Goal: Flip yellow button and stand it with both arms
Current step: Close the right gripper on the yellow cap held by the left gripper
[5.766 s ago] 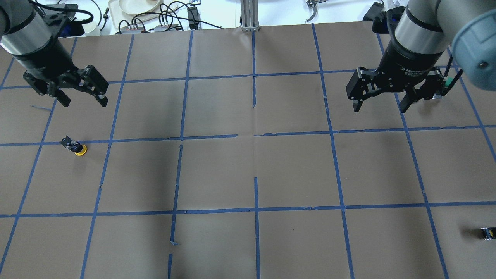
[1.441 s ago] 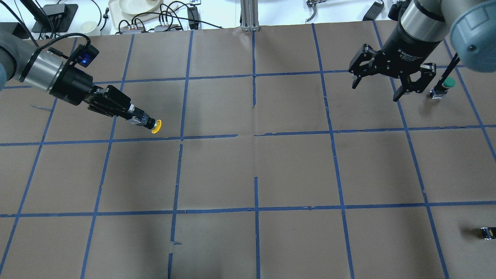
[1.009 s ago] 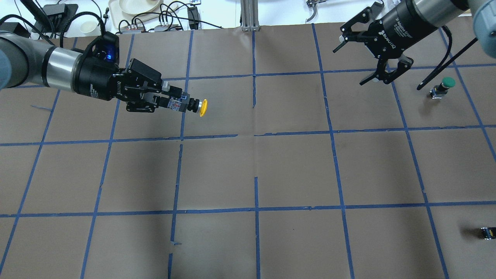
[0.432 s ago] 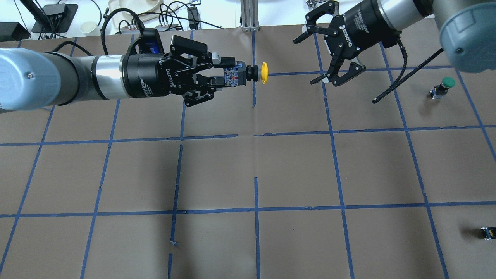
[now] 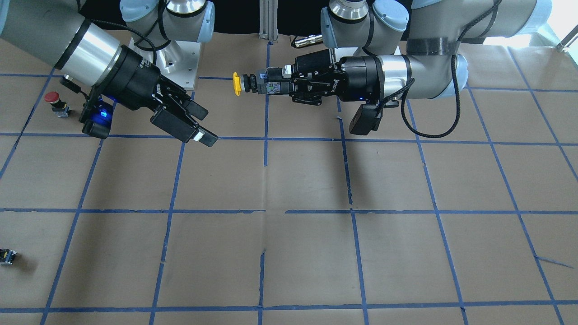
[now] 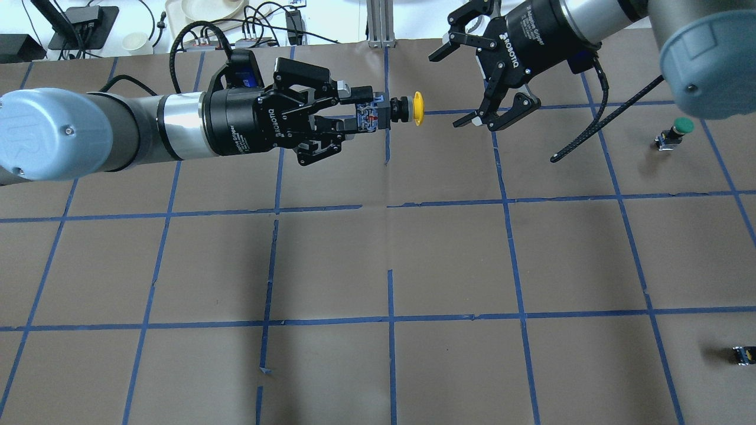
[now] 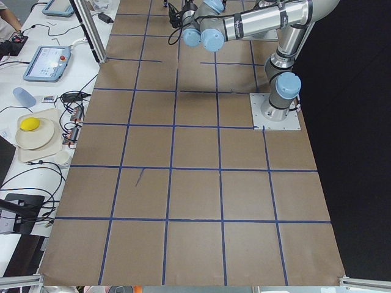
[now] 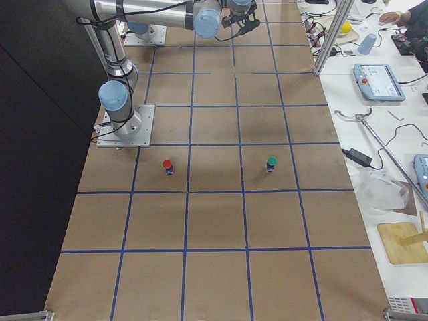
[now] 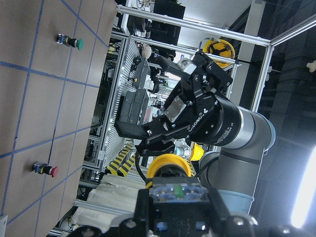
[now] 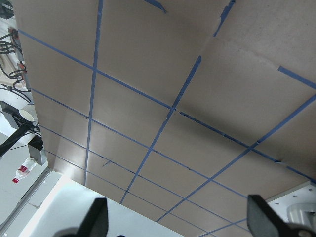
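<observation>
My left gripper is shut on the black-and-grey body of the yellow button. It holds the button level in the air over the table's far middle, cap pointing at my right gripper. That gripper is open and empty, a short way beyond the cap, jaws turned toward it. In the front view the button sticks out of the left gripper, and the open right gripper is beside it and apart. The left wrist view shows the cap with the right gripper behind it. The right wrist view shows the open gripper over bare table.
A green-capped button stands at the far right. A red-capped button stands near the robot's base on its right side. Its dark body with a yellow spot shows at the near right edge of the top view. Brown paper with blue tape lines covers the table.
The left gripper took the yellow button from the left of the table, lifted it and carried it to the far middle. The open right gripper swung left toward it.
</observation>
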Robot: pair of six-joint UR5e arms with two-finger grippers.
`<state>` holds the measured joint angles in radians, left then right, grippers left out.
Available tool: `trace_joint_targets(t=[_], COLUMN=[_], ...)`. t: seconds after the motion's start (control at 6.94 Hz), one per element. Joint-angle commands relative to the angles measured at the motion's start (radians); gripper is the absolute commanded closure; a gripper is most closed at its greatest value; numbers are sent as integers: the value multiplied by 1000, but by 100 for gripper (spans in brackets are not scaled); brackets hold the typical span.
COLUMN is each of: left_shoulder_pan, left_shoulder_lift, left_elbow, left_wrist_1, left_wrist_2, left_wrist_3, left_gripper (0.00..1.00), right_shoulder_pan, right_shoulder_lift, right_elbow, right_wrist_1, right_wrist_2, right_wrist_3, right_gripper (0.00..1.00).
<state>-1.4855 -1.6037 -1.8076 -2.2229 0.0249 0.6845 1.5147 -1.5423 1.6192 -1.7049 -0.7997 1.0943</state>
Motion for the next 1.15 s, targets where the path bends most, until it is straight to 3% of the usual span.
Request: trace_joint_targets(t=[0.0,1.01], left_shoulder_pan=[-1,-1], left_shoulder_lift=[1,11], left_elbow=[-1,-2], left_wrist_1=[0,-1], left_wrist_2=[-2,-10], left_wrist_3=[0,0], left_gripper=[92,92], right_shoulder_pan=[7,36], right_shoulder_lift=[-31,-116], right_elbow=[1,59], right_wrist_1=[-5,42], right_wrist_2=[75,76], right_wrist_3=[117,173], right_gripper=[1,3])
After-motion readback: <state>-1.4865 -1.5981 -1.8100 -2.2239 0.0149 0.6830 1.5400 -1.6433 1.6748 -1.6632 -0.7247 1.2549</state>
